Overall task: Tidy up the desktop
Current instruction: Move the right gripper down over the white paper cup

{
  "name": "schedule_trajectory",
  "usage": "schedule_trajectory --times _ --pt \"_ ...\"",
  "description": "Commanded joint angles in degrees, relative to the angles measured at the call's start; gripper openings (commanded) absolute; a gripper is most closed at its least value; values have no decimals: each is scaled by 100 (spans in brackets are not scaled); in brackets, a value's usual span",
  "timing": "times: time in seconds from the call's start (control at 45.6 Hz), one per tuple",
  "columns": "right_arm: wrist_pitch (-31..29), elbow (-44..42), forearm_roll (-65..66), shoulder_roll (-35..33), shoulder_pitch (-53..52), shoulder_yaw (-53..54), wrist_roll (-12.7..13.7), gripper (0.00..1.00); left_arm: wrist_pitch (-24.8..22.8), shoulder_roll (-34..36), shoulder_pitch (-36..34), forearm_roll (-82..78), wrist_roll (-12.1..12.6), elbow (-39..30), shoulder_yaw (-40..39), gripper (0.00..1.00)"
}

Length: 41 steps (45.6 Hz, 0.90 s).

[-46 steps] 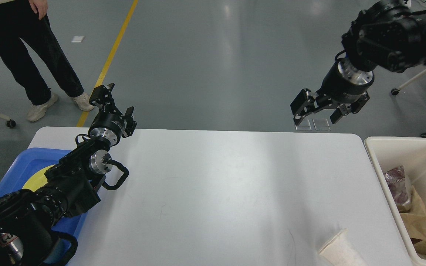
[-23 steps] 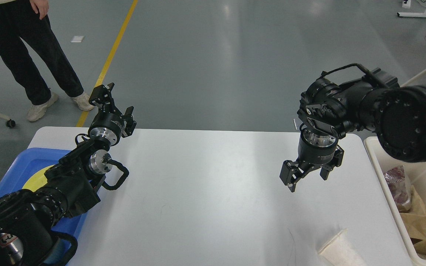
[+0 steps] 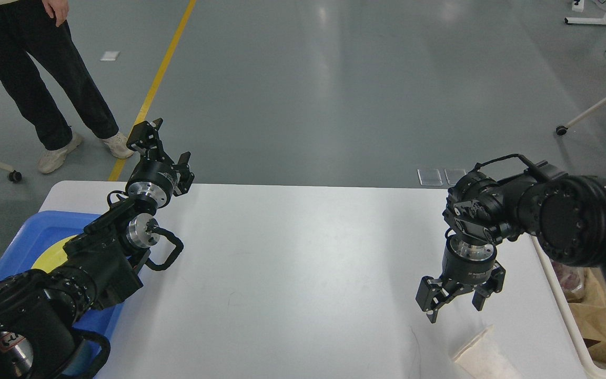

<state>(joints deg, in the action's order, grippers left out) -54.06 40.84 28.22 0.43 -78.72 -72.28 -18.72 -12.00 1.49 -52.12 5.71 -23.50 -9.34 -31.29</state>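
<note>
Left arm: bent in from the lower left, wrist angled up and away.
Left gripper: fingers spread, nothing between them.
Right arm: reaches in from the right, wrist pointing down.
Right gripper: fingers apart, empty.

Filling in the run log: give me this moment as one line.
right end effector: open, just short of cream-white pouch | left end effector: open, idle | desktop: pouch remaining
</note>
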Motion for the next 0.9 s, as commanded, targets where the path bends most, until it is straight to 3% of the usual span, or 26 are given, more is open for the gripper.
schedule_trajectory --times 0.0,0.438,0.877 --pt "202 -6 0 115 225 4 0 100 -4 -8 0 0 -6 -6 0 96" --pt "607 -367 35 -34 911 -146 0 100 5 1 0 0 -6 3 0 96" --pt "230 -182 44 -245 -108 -383 -9 100 5 1 0 0 -6 3 0 96"
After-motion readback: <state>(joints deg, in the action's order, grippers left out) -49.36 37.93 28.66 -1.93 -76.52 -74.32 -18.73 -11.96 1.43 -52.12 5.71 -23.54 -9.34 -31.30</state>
